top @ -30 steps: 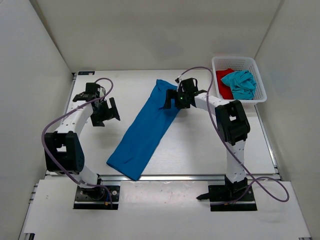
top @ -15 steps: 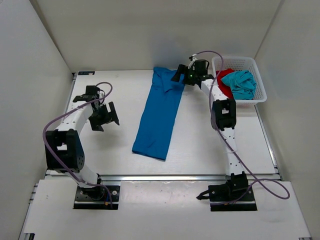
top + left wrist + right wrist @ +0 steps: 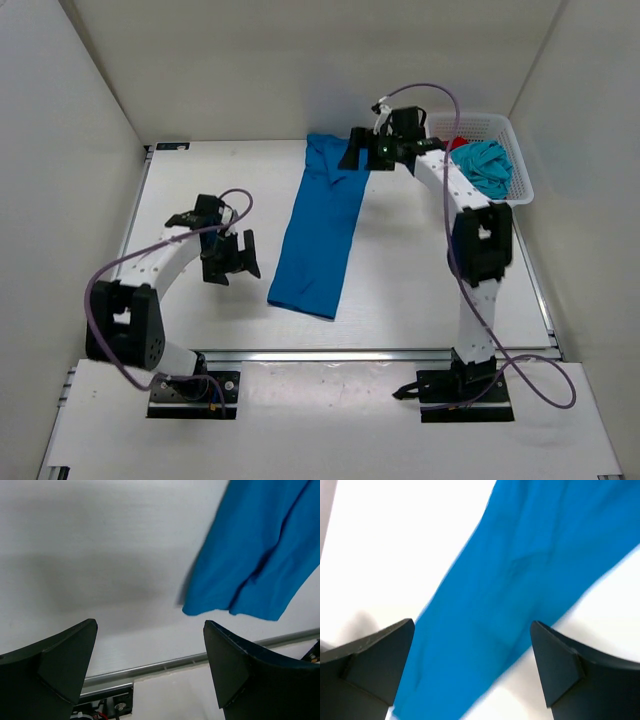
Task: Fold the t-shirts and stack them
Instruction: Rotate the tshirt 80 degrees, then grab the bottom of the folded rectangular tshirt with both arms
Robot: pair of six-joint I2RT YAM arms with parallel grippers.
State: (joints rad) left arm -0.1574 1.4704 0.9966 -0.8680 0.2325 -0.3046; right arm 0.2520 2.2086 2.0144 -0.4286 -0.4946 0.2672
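Bright, even light; soft shadows; right wrist view blurred.

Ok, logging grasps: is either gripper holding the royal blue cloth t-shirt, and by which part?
Nothing is held. The left gripper and right gripper are both open, and the royal blue cloth t-shirt lies loose on the white table.

You have the flat shirt (image 3: 318, 235) mid-desk (image 3: 420, 270), front to back. The basket (image 3: 490, 122) sits back right, top shirt (image 3: 488, 165) on bottom shirt (image 3: 457, 143) inside. Left claw (image 3: 232, 262) is left of the flat shirt; right claw (image 3: 355, 152) is over its back end.
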